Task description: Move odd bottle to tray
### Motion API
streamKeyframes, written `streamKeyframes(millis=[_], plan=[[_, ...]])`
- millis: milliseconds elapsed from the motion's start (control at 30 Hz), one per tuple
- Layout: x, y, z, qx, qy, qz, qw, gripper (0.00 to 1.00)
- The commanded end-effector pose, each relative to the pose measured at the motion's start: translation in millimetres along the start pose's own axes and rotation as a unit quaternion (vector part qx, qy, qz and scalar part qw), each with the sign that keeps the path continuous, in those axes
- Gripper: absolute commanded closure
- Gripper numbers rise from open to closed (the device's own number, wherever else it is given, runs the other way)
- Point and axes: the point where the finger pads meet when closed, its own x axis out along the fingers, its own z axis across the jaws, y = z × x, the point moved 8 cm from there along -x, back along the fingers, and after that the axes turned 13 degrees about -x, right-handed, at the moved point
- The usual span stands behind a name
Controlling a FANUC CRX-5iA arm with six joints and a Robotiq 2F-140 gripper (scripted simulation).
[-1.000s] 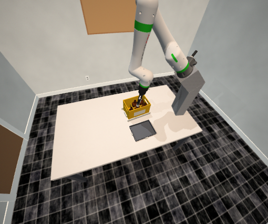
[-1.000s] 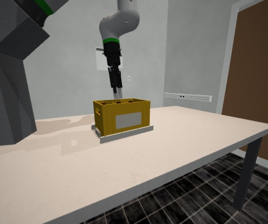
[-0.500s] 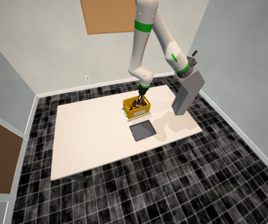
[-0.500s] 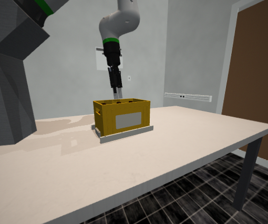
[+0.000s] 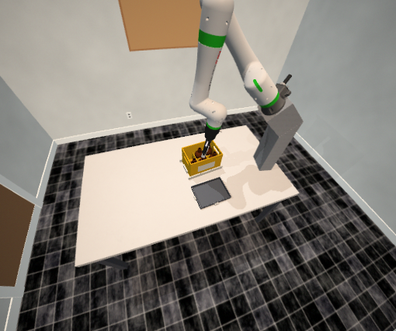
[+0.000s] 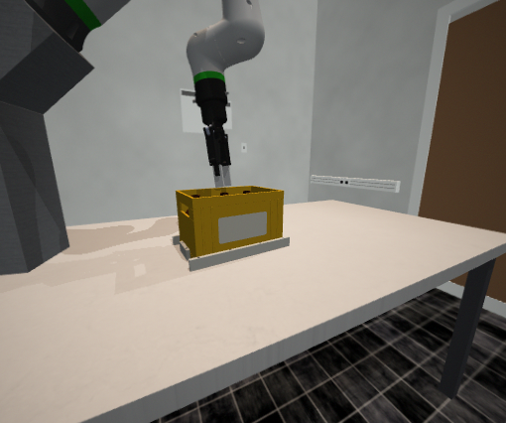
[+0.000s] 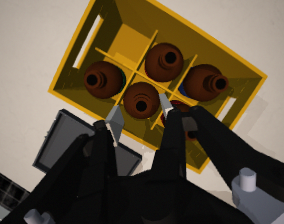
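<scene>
A yellow crate (image 5: pixel 202 158) stands on the table and holds five brown bottles, each upright in its own cell. In the wrist view they are at the left (image 7: pixel 99 80), the back middle (image 7: pixel 164 60), the right (image 7: pixel 205 82), the front middle (image 7: pixel 141 100), and one (image 7: pixel 175 112) mostly hidden behind a finger. One corner cell (image 7: pixel 125 40) is empty. My gripper (image 7: pixel 141 108) (image 6: pixel 221 183) is open and points down at the crate's rim. Its fingertips stand on either side of the front middle bottle and hold nothing. The dark grey tray (image 5: pixel 210 193) lies flat next to the crate.
The crate (image 6: pixel 230 218) rests on a light grey plate (image 6: pixel 236 253) that sticks out at its foot. The robot's grey pedestal (image 5: pixel 278 136) stands at the table's right side. The tray also shows in the wrist view (image 7: pixel 65 137), partly covered by my fingers.
</scene>
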Motion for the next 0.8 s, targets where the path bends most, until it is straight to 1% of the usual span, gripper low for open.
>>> streamKeyframes(millis=[0, 767], plan=[[0.1, 10.2, 5.7, 0.0, 0.033, -0.058, 0.998, 0.56], [3.2, 9.8, 5.5, 0.0, 0.033, -0.058, 0.998, 0.56]])
